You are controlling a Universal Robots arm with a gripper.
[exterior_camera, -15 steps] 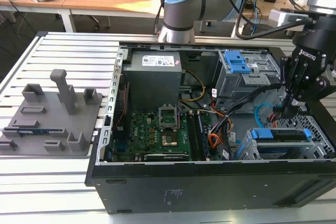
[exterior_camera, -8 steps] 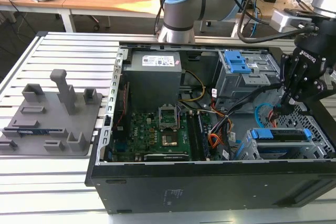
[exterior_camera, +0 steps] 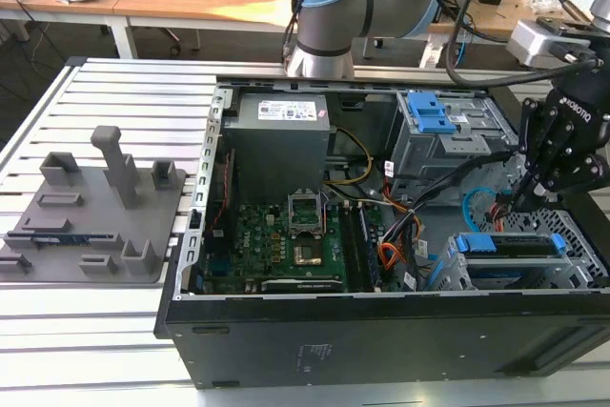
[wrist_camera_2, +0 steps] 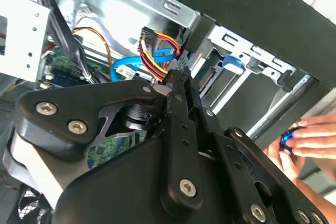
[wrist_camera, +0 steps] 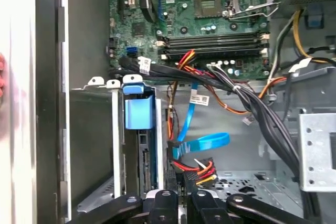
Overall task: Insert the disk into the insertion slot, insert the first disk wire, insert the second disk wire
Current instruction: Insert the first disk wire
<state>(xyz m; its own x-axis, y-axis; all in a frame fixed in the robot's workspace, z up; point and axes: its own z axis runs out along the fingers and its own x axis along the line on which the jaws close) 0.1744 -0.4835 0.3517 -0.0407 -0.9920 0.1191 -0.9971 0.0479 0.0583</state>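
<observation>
**Gripper at the slot's open end, pinching the power plug**

The arm (exterior_camera: 329, 7) rises behind the open computer case (exterior_camera: 381, 340) and reaches across to the insertion slot (exterior_camera: 572, 231). Its wrist is tipped down, so the gripper (exterior_camera: 515, 195) hangs just beside the slot's open end. In the first wrist view the fingers (wrist_camera: 165, 208) are pressed together on the small black plug of the first disk wire (wrist_camera: 202, 169), with red, orange and black strands trailing from the tips.

The count: one arm, one gripper, one disk, two disk wires, two drive cages, two hands.

The disk (exterior_camera: 510, 247) lies inside the slot with its blue carrier showing. The second disk wire (wrist_camera: 205, 142) arches light blue near the slot's open end, close to the pinched plug. I cannot tell whether its own plug is seated.

From the exterior view's left:
- A grey moulded tray (exterior_camera: 91, 207) sits on the slatted surface (exterior_camera: 57, 111), well apart from the slot.
- Next come the power supply (exterior_camera: 281, 135) and the green motherboard (exterior_camera: 276, 235).
- A thick black cable bundle (wrist_camera: 252, 103) crosses between the motherboard and the slot.
- The taller cage (exterior_camera: 438, 140), with its blue latch, stands near the slot.

In the second wrist view, a person's hands show outside the case wall nearest the slot.
</observation>
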